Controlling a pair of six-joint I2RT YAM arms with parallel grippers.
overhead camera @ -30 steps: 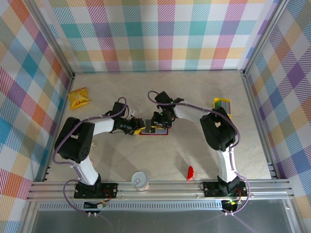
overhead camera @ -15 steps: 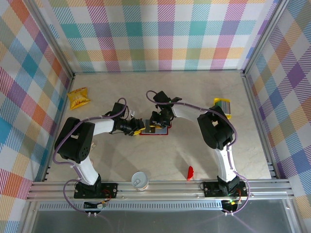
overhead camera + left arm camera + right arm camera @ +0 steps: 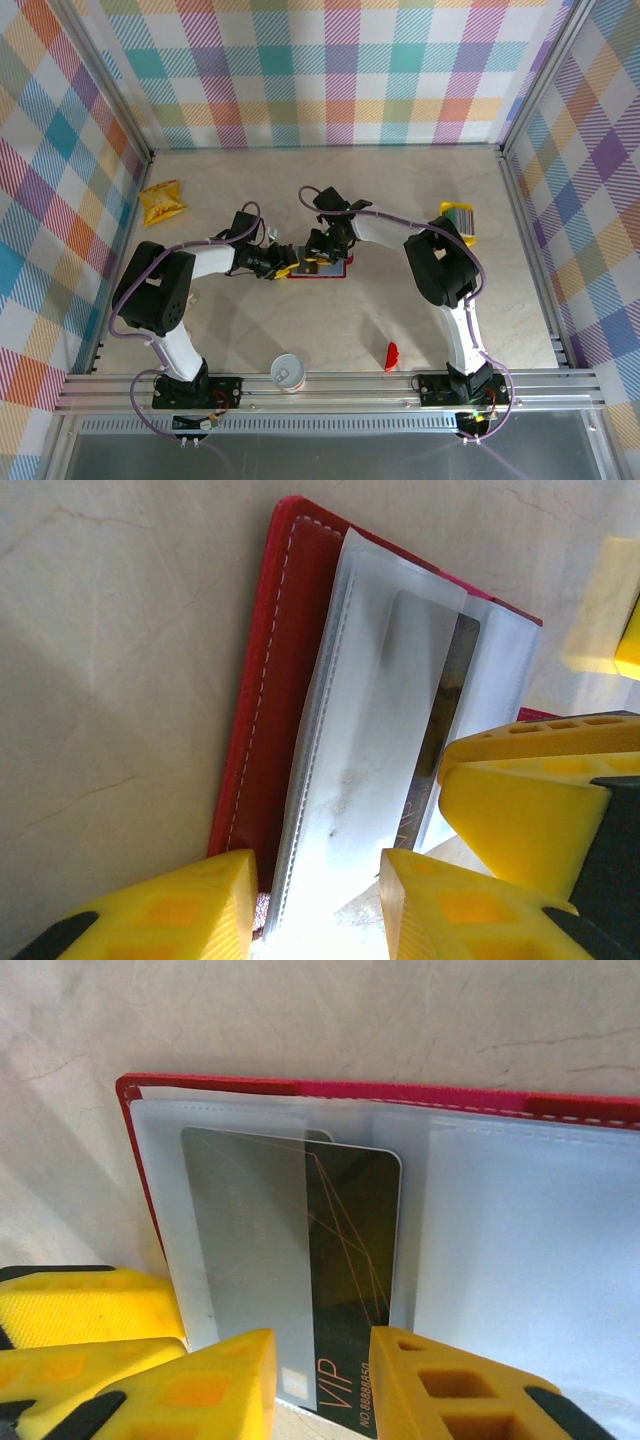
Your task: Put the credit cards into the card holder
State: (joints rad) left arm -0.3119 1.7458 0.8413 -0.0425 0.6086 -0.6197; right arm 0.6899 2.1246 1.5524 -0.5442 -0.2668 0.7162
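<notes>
Holder (image 3: 325,272) lying open on the table (image 3: 420,180), midway between the two arms, red cover down and clear sleeves facing up. Both grippers crowding over it: left gripper (image 3: 285,264) sitting at its left end, right gripper (image 3: 320,255) at its far edge. Left wrist view: left gripper (image 3: 315,910) holding its jaws well apart, a clear sleeve flap lying in the gap, nothing being pinched. Right wrist view: dark card (image 3: 350,1250) marked VIP sitting partway in the left sleeve, printed end sticking out toward the right gripper (image 3: 322,1380). Those jaws are standing a little apart over that end, not clamping it; can't tell whether the fingers (image 3: 215,1385) are touching it. Other cards (image 3: 458,215), a yellow stack with a striped face, lying well apart near the right wall. Snack packet (image 3: 161,202) lying far left; small red piece (image 3: 391,355) and white cup (image 3: 287,372) sitting near the base rail.
</notes>
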